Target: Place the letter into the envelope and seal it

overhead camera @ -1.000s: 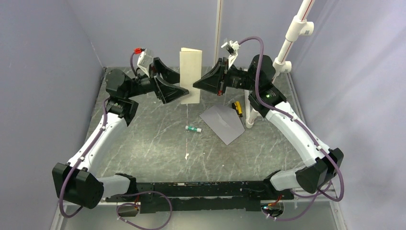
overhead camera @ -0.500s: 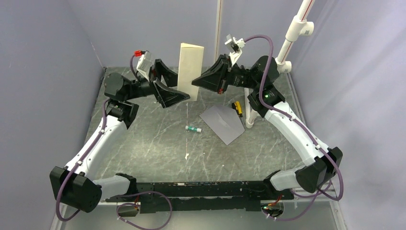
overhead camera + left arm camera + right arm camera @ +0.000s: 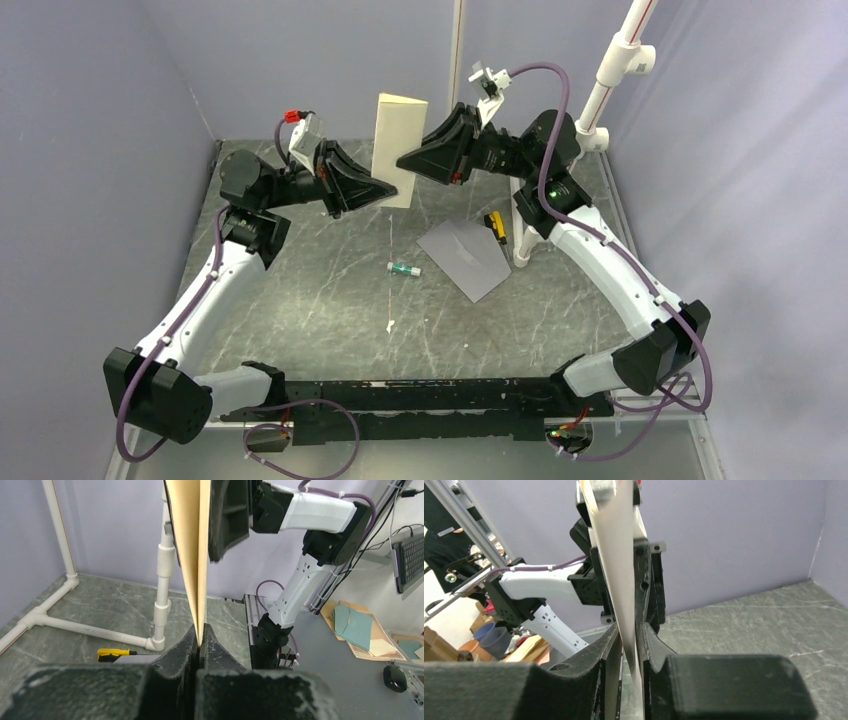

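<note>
The folded tan letter (image 3: 398,130) stands upright in the air above the back of the table. My left gripper (image 3: 384,191) is shut on its lower edge; in the left wrist view the sheet (image 3: 192,555) rises straight out of the pinched fingertips (image 3: 200,639). My right gripper (image 3: 403,160) straddles the letter's right edge higher up. In the right wrist view its jaws (image 3: 629,640) stand slightly apart: the paper (image 3: 616,570) rests against the right finger, with a gap to the left one. The grey envelope (image 3: 465,258) lies flat on the table to the right, below both grippers.
A small green-capped tube (image 3: 404,268) lies left of the envelope. A yellow-handled tool (image 3: 495,222) lies behind it, next to a white pipe stand (image 3: 520,240). A small white scrap (image 3: 389,326) lies mid-table. Purple walls enclose the table at the back and sides.
My left gripper, open a second ago, has shut on the letter's lower edge. The right gripper's jaws, clamped before, have parted a little. The letter has risen slightly.
</note>
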Controlling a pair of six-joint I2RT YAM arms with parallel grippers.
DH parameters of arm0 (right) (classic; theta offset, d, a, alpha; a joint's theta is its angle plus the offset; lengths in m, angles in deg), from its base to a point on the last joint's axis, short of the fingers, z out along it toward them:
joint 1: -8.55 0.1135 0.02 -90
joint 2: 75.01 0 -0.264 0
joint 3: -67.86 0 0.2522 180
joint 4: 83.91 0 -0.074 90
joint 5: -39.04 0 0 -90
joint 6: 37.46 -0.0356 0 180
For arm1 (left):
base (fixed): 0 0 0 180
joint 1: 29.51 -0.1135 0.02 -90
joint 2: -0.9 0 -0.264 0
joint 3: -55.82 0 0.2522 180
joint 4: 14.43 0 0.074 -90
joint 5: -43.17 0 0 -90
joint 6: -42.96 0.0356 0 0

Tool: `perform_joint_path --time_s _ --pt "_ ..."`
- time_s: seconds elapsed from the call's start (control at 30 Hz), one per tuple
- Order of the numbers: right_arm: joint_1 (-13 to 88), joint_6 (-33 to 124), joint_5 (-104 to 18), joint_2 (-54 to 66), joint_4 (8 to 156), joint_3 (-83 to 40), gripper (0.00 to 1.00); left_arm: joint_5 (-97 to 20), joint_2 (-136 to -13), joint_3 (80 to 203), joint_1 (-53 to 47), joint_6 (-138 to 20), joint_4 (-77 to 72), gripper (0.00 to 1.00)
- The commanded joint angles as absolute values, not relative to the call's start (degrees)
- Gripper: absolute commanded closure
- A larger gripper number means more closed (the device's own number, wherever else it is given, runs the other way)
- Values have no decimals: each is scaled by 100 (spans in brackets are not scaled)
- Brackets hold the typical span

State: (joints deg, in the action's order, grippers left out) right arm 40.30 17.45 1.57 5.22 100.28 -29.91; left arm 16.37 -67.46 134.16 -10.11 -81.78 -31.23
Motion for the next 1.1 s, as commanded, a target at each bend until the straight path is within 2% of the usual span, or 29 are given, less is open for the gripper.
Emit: perform_joint_path --time_s 0.0,0.17,0.2,0.23,0.27,0.3,0.37,0.4,0.47,0.53,0.67,0.9,1.07 --pt "3988 1592 -132 555 10312 -3550 76 1935 -6495 13533 -990 -7545 -2602 98" --pt "3808 1189 -184 543 10782 -3585 81 2034 -6383 13660 -991 -7028 -1927 98" --pt "3750 954 -215 520 11045 -3542 95 1975 -6345 13633 -989 -7002 -1920 98" --pt "3739 915 -252 499 11087 -3531 100 1906 -6336 13610 -989 -7069 -1994 97" --pt "3730 916 -303 493 11085 -3543 100 1828 -6342 13585 -991 -7166 -2086 90" --pt "3733 940 -385 474 11067 -3571 100 1708 -6351 13575 -991 -7303 -2169 70" --pt "3733 901 -633 435 11212 -3561 100 1414 -6396 13613 -983 -7579 -2307 43" --pt "3729 873 -783 406 11332 -3540 100 1301 -6443 13650 -987 -7741 -2406 35" --pt "3744 807 -1071 399 11571 -3577 100 861 -6561 13725 -963 -8185 -2745 25" --pt "3767 708 -1435 434 11873 -3599 100 306 -6705 13776 -921 -8730 -3166 23" --pt "3861 673 -2159 497 12370 -3540 100 -718 -6961 13721 -745 -9767 -4373 24" --pt "3941 513 -2732 572 12855 -3319 100 -1788 -7176 13414 -510 -10832 -6074 37" --pt "3979 328 -3112 495 13030 -3010 100 -1968 -7175 13078 -436 -10850 -7196 27"
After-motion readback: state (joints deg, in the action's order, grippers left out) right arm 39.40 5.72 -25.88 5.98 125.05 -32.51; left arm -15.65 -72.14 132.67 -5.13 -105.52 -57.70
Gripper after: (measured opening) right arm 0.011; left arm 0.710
